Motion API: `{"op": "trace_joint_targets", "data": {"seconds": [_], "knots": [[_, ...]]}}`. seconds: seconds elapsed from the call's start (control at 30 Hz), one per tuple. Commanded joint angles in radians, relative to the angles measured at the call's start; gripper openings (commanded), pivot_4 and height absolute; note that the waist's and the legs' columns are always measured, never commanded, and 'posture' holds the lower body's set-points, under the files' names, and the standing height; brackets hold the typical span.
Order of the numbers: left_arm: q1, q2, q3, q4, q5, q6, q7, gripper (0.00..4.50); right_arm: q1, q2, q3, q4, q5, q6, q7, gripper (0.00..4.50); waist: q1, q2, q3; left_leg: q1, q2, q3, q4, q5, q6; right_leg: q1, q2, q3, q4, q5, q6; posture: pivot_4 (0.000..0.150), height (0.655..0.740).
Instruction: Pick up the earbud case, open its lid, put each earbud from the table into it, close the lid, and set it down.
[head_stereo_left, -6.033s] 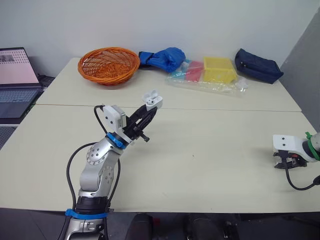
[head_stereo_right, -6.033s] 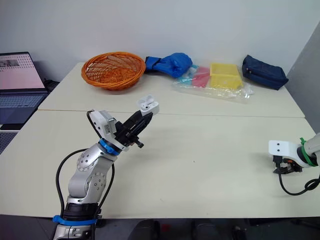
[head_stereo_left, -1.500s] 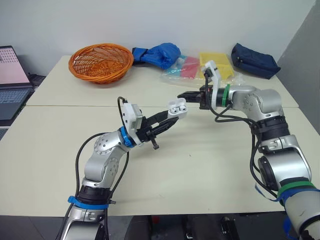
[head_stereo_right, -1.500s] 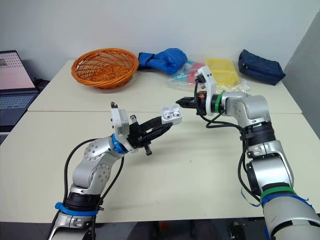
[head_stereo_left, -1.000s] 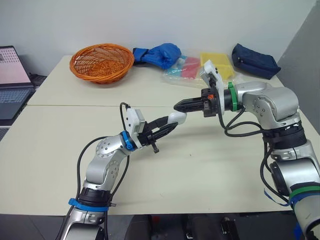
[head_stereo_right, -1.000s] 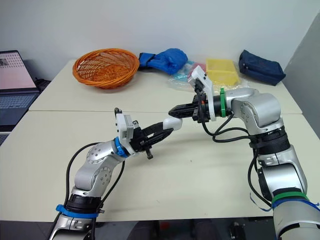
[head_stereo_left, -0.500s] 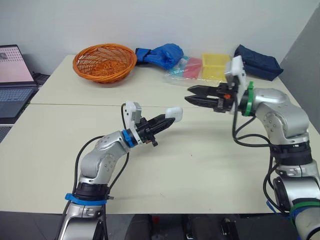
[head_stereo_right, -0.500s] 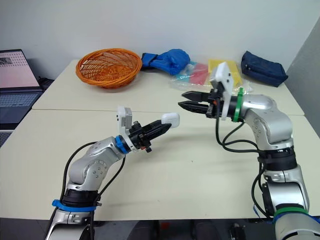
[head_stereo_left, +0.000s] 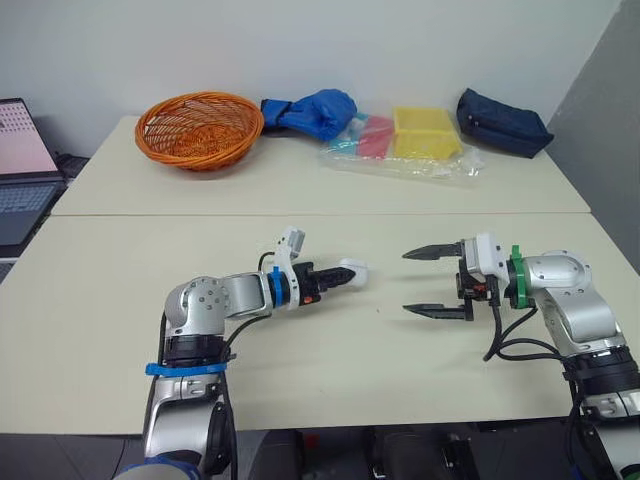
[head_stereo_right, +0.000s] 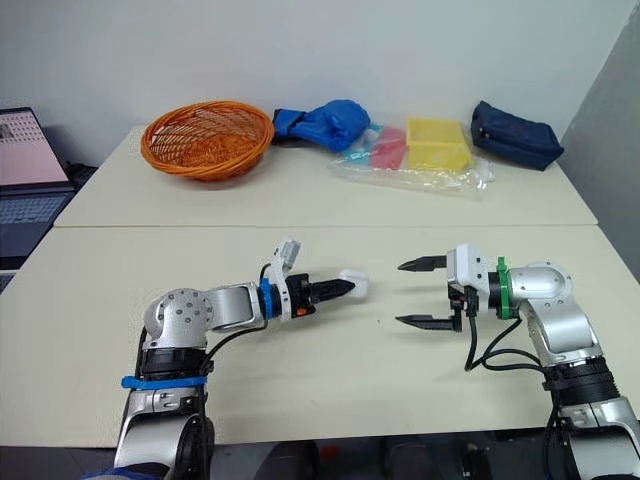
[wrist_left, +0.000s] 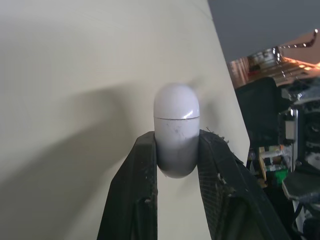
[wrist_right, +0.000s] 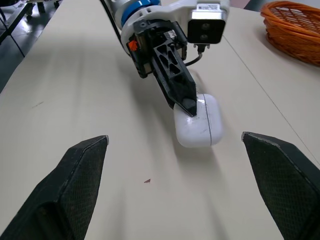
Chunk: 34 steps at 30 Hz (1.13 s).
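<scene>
Your left pincer (head_stereo_left: 341, 277) is clamped on the closed earbud case (wrist_left: 176, 127), holding it low over the middle of the worktop (head_stereo_left: 330, 375), while your right pincer (head_stereo_left: 405, 283) faces it spread wide and empty, and an orange basket (head_stereo_left: 198, 128) sits toward the far left corner.

My arms are rounded silver-grey metal shells: the left arm (head_stereo_left: 205, 305) wears a blue ring (head_stereo_left: 272, 289) at the wrist and a blue band (head_stereo_left: 185, 368) lower down, while the right arm (head_stereo_left: 568, 305) wears a green ring (head_stereo_left: 516, 280). Each wrist carries a white camera block (head_stereo_left: 488, 254) and a black cable (head_stereo_left: 498, 335) that loops back along the arm. My left gripper (head_stereo_left: 338, 277) and right gripper (head_stereo_left: 405, 283) each have two long, tapering black fingers (wrist_right: 82, 180), finely grained on the inner faces, with a small orange spot (wrist_right: 131, 46) at the left one's base.
</scene>
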Motion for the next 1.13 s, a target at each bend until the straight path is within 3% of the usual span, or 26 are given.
{"op": "trace_joint_targets", "data": {"seconds": [0.03, 0.1, 0.33, 0.5, 0.6, 0.73, 0.8, 0.87, 0.93, 1.13], "knots": [[0.014, -0.012, 0.061, -0.017, -0.006, 0.053, 0.054, 0.73, -0.023, 0.018, -0.006, -0.001, -0.002, -0.013, -0.028, 4.47, 0.000, 0.000, 0.000, 0.000, 0.000, 0.000, 0.000, 0.000, 0.000, 0.000, 0.000, 0.000, 0.000, 0.000, 0.000, 0.150, 0.7400], [0.014, -0.020, 0.078, -0.023, -0.003, 0.063, 0.069, 0.73, -0.028, 0.025, -0.009, 0.002, -0.005, -0.009, -0.037, 4.47, 0.000, 0.000, 0.000, 0.000, 0.000, 0.000, 0.000, 0.000, 0.000, 0.000, 0.000, 0.000, 0.000, 0.000, 0.000, 0.150, 0.7400], [0.074, 0.065, 0.166, -0.124, -0.013, 0.155, 0.083, 2.95, -0.089, 0.048, -0.005, 0.098, -0.017, -0.024, -0.038, 4.50, -0.007, 0.000, 0.000, 0.001, 0.000, 0.000, 0.000, 0.000, -0.001, 0.000, -0.001, 0.002, 0.000, 0.000, 0.000, 0.150, 0.7400], [0.154, 0.211, 0.259, -0.201, -0.044, 0.199, 0.070, 4.45, -0.116, 0.052, 0.004, 0.158, -0.025, -0.066, -0.010, 4.50, -0.011, 0.000, 0.000, 0.001, 0.001, 0.000, -0.001, 0.000, -0.001, 0.000, 0.000, 0.001, 0.000, 0.000, -0.001, 0.150, 0.7400], [0.241, 0.372, 0.192, -0.306, 0.000, 0.017, -0.096, 4.48, -0.129, 0.052, 0.005, 0.198, -0.032, -0.097, 0.001, 4.50, -0.023, 0.000, 0.000, 0.002, 0.001, 0.000, -0.002, 0.000, -0.001, 0.000, 0.000, 0.002, 0.000, 0.000, -0.001, 0.150, 0.7400], [0.398, 0.598, -0.028, -0.405, 0.268, -0.550, -0.459, 4.48, -0.137, 0.049, 0.002, 0.222, -0.029, -0.113, 0.013, 4.50, -0.011, 0.001, 0.000, 0.002, 0.000, 0.001, -0.003, 0.000, -0.001, -0.001, -0.003, 0.002, -0.001, 0.000, -0.005, 0.150, 0.7400], [0.451, 0.621, -0.032, -0.405, 0.382, -0.821, -0.530, 4.48, -0.137, 0.044, -0.004, 0.231, -0.027, -0.120, 0.022, 4.50, 0.002, 0.001, 0.001, 0.002, 0.000, 0.002, -0.003, 0.000, -0.002, 0.000, -0.007, 0.003, -0.002, -0.002, -0.015, 0.150, 0.7400], [0.499, 0.622, -0.006, -0.351, 0.457, -1.075, -0.618, 4.48, -0.139, 0.036, -0.007, 0.244, -0.036, -0.125, 0.021, 4.50, 0.010, 0.001, 0.001, 0.001, 0.001, 0.004, -0.004, 0.000, -0.001, -0.001, -0.015, 0.004, -0.002, -0.003, -0.016, 0.150, 0.7400], [0.539, 0.609, 0.009, -0.288, 0.494, -1.195, -0.644, 4.48, -0.138, 0.037, -0.009, 0.239, -0.030, -0.105, 0.014, 4.50, 0.013, 0.001, 0.001, -0.001, 0.001, 0.005, -0.004, 0.000, -0.001, -0.001, -0.019, 0.003, -0.005, -0.003, -0.016, 0.150, 0.7400], [0.561, 0.582, -0.005, -0.273, 0.493, -1.148, -0.611, 4.48, -0.139, 0.035, -0.010, 0.231, -0.026, -0.098, 0.014, 4.50, 0.014, 0.001, 0.001, -0.003, 0.000, 0.005, -0.004, -0.001, 0.000, -0.001, -0.019, 0.000, -0.006, 0.000, -0.006, 0.150, 0.7400]]}}
